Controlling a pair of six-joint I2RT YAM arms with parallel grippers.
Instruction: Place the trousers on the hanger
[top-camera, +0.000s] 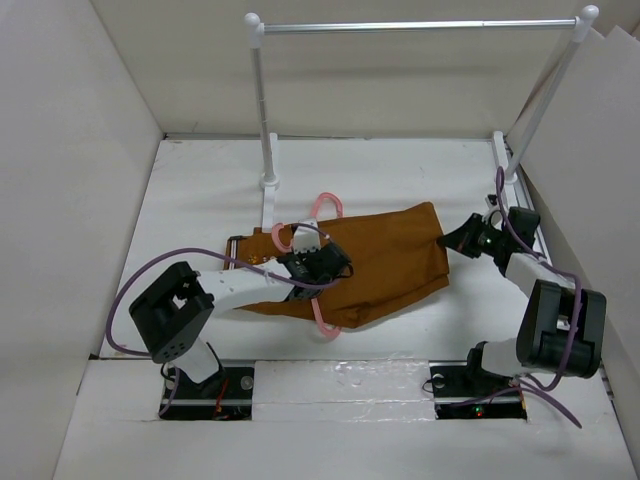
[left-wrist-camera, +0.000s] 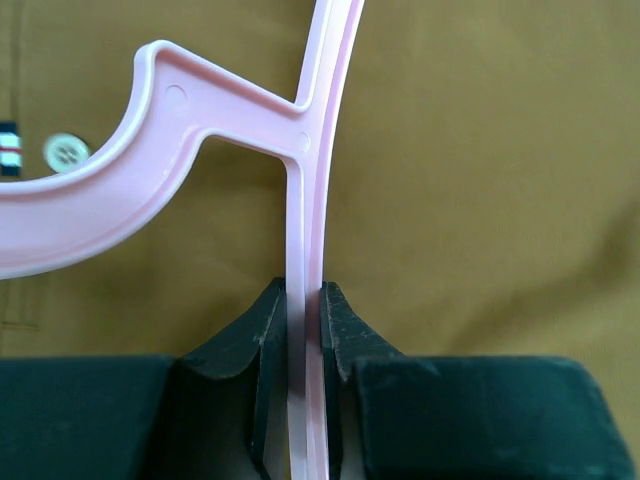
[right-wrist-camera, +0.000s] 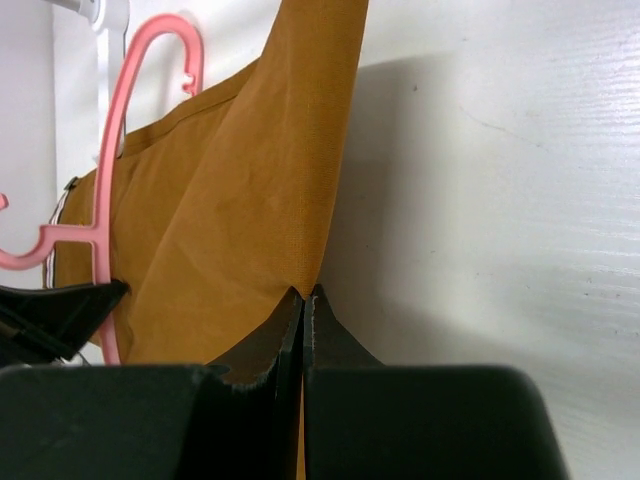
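The rust-brown trousers (top-camera: 390, 260) lie folded on the white table, waistband to the left. The pink hanger (top-camera: 321, 316) stands across them, hook toward the waistband. My left gripper (top-camera: 335, 265) is over the cloth, shut on the hanger's thin bar (left-wrist-camera: 304, 200); both black pads (left-wrist-camera: 262, 330) press its sides. A pale button (left-wrist-camera: 65, 152) shows on the trousers (left-wrist-camera: 480, 180) beneath. At the cloth's right end my right gripper (top-camera: 452, 241) is shut on an edge of the trousers (right-wrist-camera: 230, 220), which rises off the table. The right gripper (right-wrist-camera: 303, 292) pinches that edge, with the hanger (right-wrist-camera: 104, 150) beyond.
A silver-and-white clothes rail (top-camera: 264, 120) stands at the back, its feet on the table (top-camera: 400, 170) behind the trousers. White walls close in left and right. The left gripper's black finger (right-wrist-camera: 60, 312) shows in the right wrist view.
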